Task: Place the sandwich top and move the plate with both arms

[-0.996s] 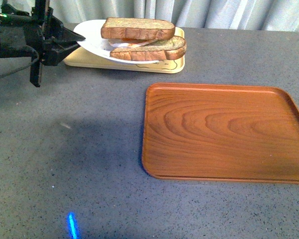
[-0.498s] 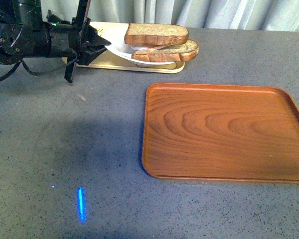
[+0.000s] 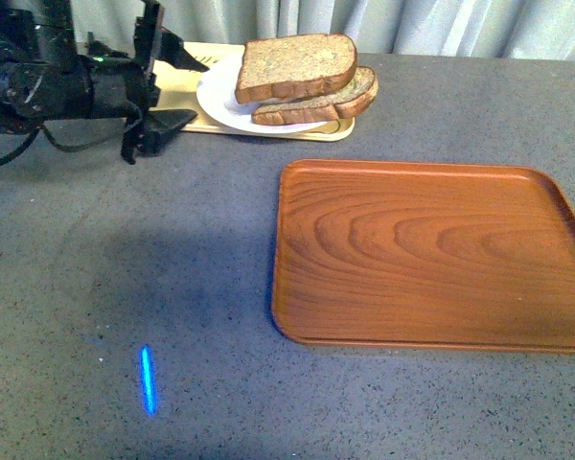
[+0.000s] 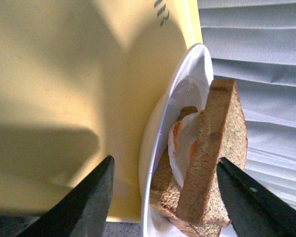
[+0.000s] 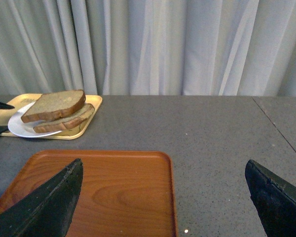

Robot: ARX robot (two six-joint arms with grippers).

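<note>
The sandwich top (image 3: 295, 65), a speckled brown slice, leans tilted on the lower slice (image 3: 326, 103), with fried egg (image 4: 181, 148) between them. They sit on the white plate (image 3: 218, 96), which rests on the pale yellow tray (image 3: 187, 91). My left gripper (image 3: 172, 84) is open, its fingers spread on either side of the plate's left rim without touching it. In the left wrist view the plate's rim (image 4: 149, 143) and the sandwich top (image 4: 212, 148) lie between the open left gripper (image 4: 163, 197). My right gripper (image 5: 160, 207) is open and empty above the wood tray, out of the front view.
A brown wood-grain tray (image 3: 431, 254) lies at the right of the grey table (image 3: 125, 287); it also shows in the right wrist view (image 5: 113, 187). A blue light streak (image 3: 148, 380) lies on the table at front left. Curtains hang behind the table.
The left gripper held the plate's left rim, tilted, and carried it right. Now the plate lies flat on the yellow tray and the gripper has opened and let go.
</note>
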